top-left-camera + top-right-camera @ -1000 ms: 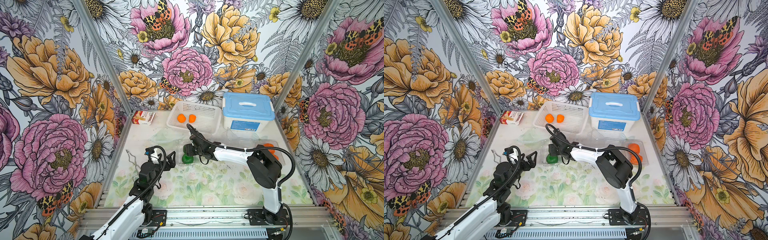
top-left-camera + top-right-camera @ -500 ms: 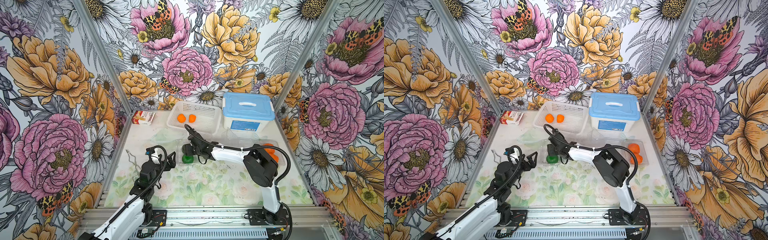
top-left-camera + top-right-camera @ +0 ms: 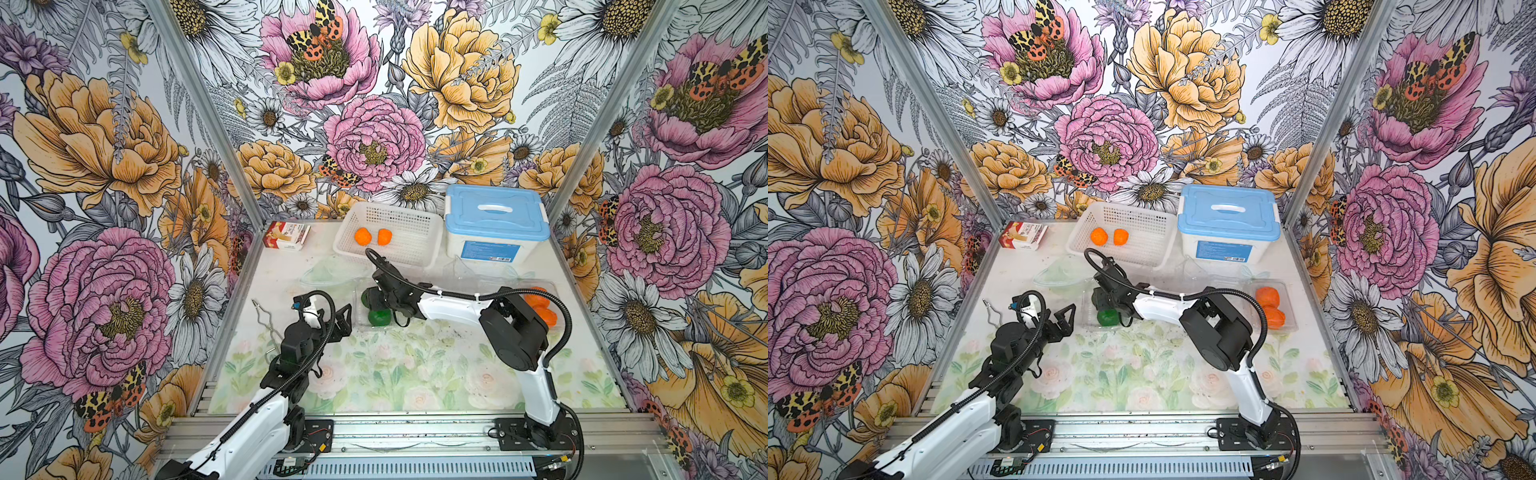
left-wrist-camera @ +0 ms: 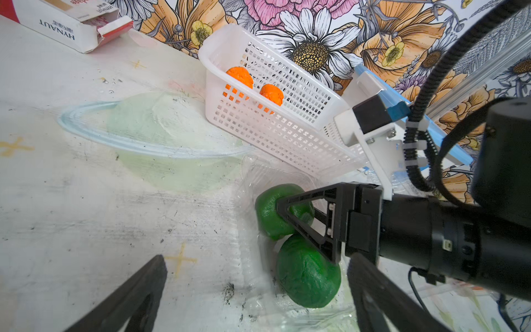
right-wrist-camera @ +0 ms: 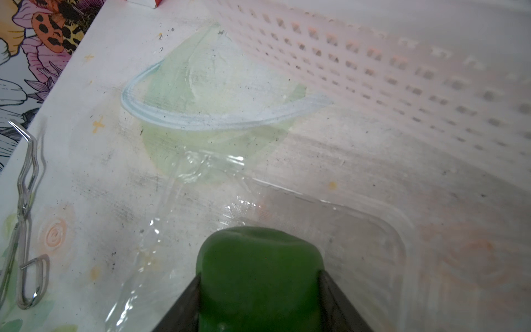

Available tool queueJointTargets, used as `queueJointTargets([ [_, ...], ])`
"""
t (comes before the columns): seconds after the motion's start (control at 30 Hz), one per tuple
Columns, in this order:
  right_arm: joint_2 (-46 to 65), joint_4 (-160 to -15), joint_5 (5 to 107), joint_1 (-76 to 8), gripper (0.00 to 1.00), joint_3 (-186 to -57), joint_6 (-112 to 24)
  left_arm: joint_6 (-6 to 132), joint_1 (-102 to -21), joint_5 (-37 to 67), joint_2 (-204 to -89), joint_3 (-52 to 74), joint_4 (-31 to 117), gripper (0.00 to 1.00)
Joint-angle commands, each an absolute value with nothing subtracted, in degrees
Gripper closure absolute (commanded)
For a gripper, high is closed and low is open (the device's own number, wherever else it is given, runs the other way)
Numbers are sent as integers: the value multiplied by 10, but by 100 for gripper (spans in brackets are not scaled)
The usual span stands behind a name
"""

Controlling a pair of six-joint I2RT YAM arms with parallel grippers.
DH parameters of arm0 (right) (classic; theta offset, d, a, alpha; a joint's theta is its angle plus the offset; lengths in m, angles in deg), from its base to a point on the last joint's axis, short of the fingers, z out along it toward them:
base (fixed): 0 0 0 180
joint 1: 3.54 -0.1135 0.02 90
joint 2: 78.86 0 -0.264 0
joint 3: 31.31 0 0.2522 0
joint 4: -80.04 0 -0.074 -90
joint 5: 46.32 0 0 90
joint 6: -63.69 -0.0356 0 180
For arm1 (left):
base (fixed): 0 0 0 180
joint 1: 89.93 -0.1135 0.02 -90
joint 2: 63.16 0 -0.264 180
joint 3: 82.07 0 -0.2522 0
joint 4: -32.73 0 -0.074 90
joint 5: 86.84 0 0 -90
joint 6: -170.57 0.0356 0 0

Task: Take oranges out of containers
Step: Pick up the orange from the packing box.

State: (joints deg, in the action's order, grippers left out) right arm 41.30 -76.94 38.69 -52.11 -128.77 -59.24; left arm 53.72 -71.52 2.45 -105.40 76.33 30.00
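A clear container (image 3: 356,305) lies open mid-table with two dark green oranges in it. My right gripper (image 5: 258,283) is shut on the rear green orange (image 5: 258,255) (image 4: 270,212), which sits low inside the tray. The front green orange (image 4: 309,276) (image 3: 379,318) lies loose against it. My left gripper (image 4: 255,301) (image 3: 326,306) hovers open just left of this container, holding nothing. A second container (image 3: 1289,307) at the right holds two bright oranges (image 3: 1266,296). Clear plastic of a third container (image 3: 1187,268) shows in front of the tub.
A white perforated basket (image 3: 415,249) at the back holds two bright oranges (image 3: 362,236). A white tub with a blue lid (image 3: 494,224) stands to its right, a small carton (image 3: 286,235) at the back left. A clear greenish dish (image 4: 155,135) and wire tongs (image 5: 26,201) lie nearby.
My right arm has reached slightly further left over the middle container and its jaws have narrowed onto the rear green orange. The left arm has not moved.
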Motion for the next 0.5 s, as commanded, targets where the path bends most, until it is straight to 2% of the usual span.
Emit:
queueJointTargets([
  [0.0, 410, -759, 367, -525, 46, -1292, -585, 539, -713, 12, -1058, 765, 282, 1],
  [0.47, 307, -773, 341, -539, 47, -1249, -565, 539, -712, 13, -1071, 763, 277, 1],
])
